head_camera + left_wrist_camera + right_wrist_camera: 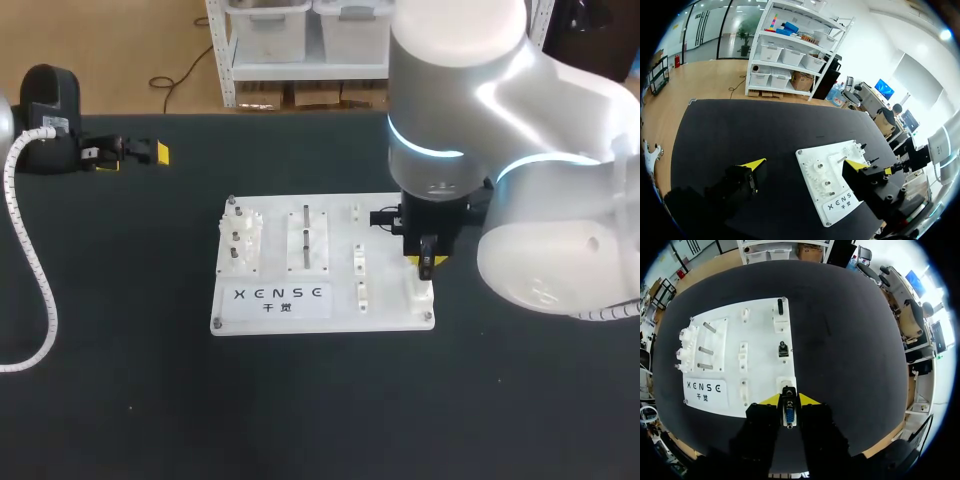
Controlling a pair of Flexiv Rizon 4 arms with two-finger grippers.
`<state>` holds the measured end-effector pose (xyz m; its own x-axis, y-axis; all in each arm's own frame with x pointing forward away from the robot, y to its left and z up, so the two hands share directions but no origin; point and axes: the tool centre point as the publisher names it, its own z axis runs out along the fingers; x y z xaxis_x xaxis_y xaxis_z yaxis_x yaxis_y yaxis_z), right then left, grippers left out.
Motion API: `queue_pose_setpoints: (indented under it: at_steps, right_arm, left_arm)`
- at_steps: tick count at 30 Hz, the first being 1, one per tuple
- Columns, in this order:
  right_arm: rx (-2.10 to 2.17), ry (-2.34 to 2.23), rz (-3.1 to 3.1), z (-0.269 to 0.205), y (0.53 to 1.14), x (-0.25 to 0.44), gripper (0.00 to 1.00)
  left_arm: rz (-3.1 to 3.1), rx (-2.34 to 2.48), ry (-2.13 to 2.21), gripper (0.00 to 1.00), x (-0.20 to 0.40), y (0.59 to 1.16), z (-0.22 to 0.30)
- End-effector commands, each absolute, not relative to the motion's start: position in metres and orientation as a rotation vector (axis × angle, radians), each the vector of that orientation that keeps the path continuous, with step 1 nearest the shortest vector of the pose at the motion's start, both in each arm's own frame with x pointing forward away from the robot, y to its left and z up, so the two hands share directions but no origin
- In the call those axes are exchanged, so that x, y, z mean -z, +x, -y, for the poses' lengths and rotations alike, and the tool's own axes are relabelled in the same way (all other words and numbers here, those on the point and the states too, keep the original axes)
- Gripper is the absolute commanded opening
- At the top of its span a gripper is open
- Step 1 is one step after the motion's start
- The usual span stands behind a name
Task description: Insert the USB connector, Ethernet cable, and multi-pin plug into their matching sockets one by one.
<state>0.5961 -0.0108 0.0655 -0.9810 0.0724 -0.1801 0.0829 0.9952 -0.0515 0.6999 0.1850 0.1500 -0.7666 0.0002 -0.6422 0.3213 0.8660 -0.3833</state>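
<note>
The right arm [500, 130] comes in over the right side of the black counter [120, 400]. Its jaws are clamped on a small multi-pin plug with a metal shell and a blue face [788, 412]. One yellow fingertip [771, 399] presses on each side of the plug. In the head view the jaws hang over the front right corner of a flat white plastic board [330, 215] that lies near the middle of the counter.

A raised white socket block [418, 292] stands at that corner of the board. In the right wrist view this block [786, 384] sits just ahead of the plug and in line with it. Whether the two touch cannot be told.

Further along the same edge of the board [760, 365], a small black connector [783, 349] stands upright in its holder. A cluster of white gear-like pegs [240, 240] occupies the board's left side, and thin metal pins [305, 235] lie beside them.

The left arm [50, 90], wrapped with a white coiled cable [30, 250], rests near the counter's far left corner, well apart from the board. Its jaws stand wide apart with nothing between them. In the left wrist view the right one of its yellow fingertips [752, 164] overlaps the distant board [810, 157].
</note>
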Motion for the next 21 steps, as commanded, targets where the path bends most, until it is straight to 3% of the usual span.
queue_pose_setpoints:
  at_steps: [1,21]
  right_arm:
    - [0.091,0.121,-2.951,0.011,0.5956,-0.0648,0.0]
    - [0.093,0.123,-2.95,0.0096,0.597,-0.065,0.0]
  left_arm:
    - [-2.374,0.636,0.231,1.0,-0.15,0.6999,-0.185]
    - [-2.374,0.636,0.231,1.0,-0.15,0.6999,-0.185]
